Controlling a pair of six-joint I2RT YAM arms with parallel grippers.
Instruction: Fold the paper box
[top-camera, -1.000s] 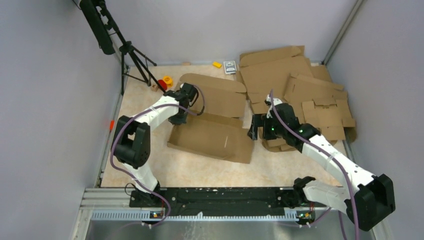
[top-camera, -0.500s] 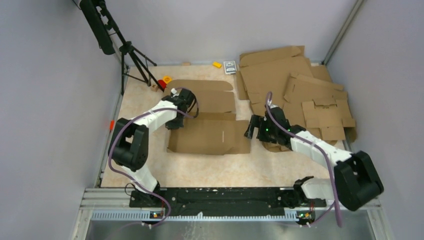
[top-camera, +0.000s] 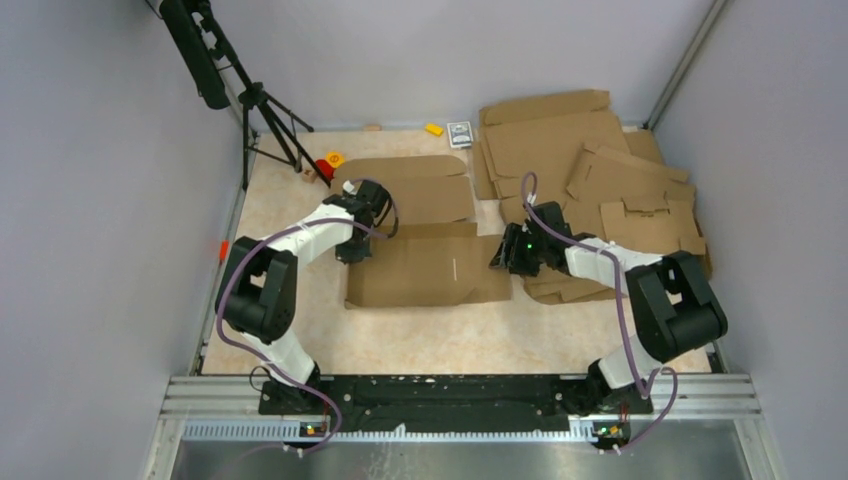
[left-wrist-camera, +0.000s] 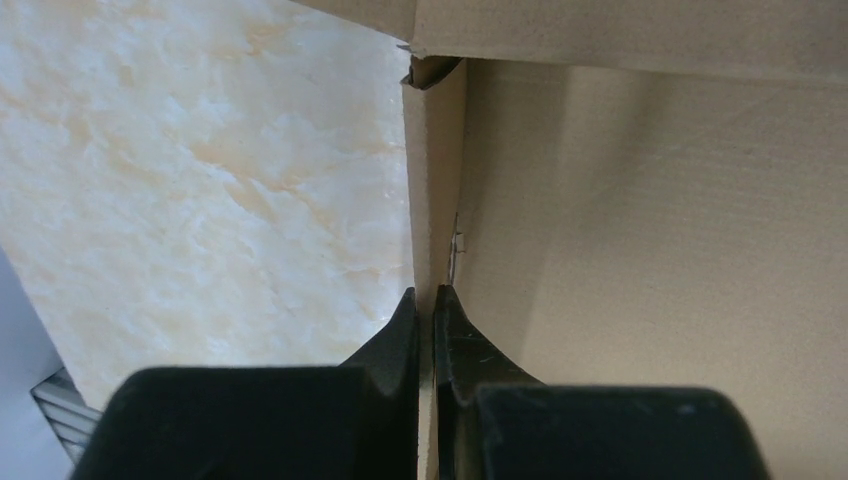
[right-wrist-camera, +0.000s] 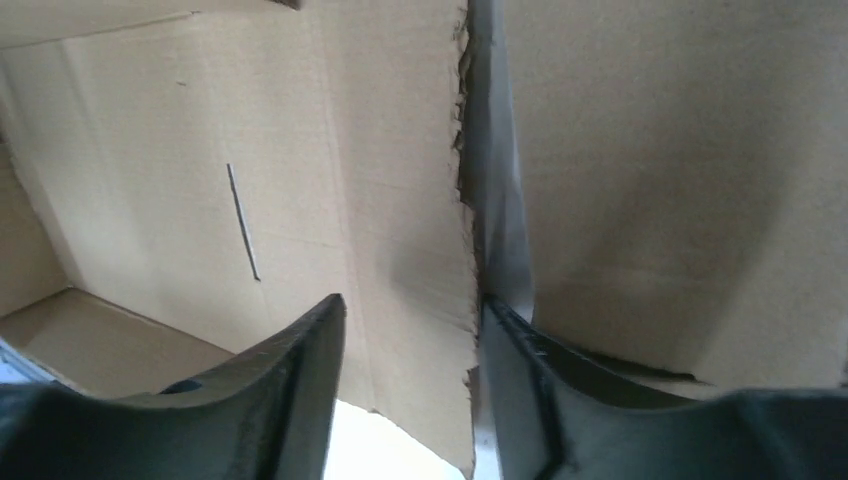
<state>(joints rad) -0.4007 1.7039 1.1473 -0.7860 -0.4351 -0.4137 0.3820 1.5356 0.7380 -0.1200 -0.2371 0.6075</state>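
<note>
While on table, paper box edge inside left gripper.

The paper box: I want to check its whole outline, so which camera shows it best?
Top external: the whole paper box is in frame. Left wrist shows only the edge pinched in the left pincer; right wrist only a slit panel and ragged edge.

Spare cardboard blanks, black tripod, yellow block
</note>
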